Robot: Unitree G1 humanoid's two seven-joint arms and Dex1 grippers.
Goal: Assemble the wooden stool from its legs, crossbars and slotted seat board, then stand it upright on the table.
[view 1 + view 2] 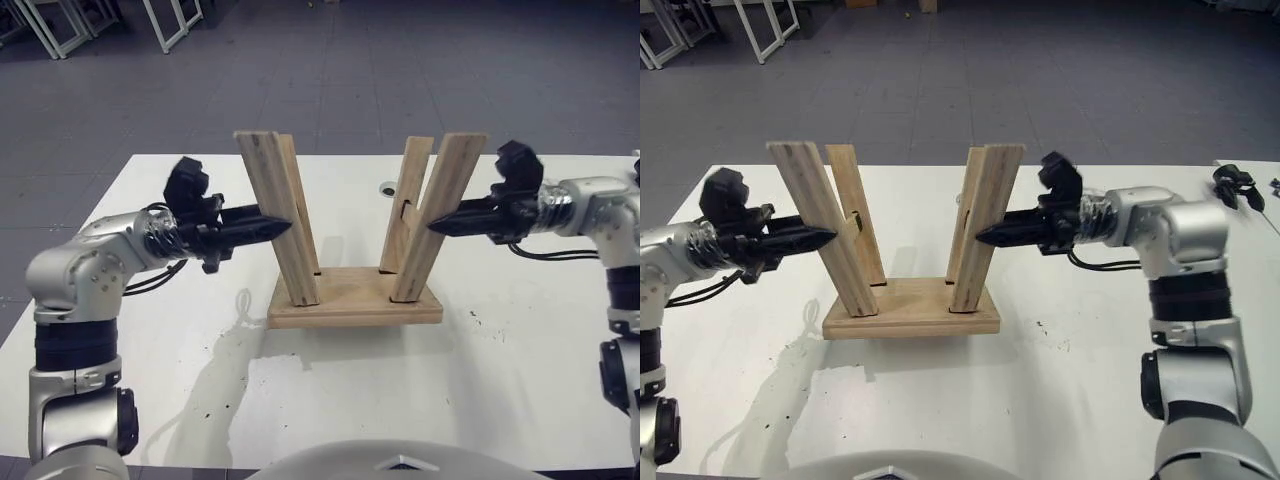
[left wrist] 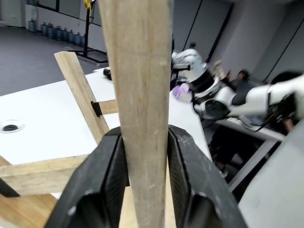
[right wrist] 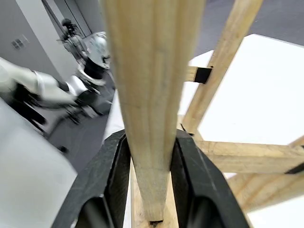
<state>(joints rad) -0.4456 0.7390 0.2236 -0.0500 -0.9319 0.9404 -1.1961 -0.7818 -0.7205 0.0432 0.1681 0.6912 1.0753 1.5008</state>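
While left gripper (image 1: 286,226) and right gripper (image 1: 433,228) each clamp a leg (image 1: 268,175) mid-length, the stool (image 1: 355,305) seems stiff, light, well-held.

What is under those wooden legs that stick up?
The seat board, held up above the white table. The legs go into its slots, so their bottom ends are hidden.

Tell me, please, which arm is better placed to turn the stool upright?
Neither stands out: left jaws clamp the left front leg, right jaws the right front leg, at similar height. Probably both together.
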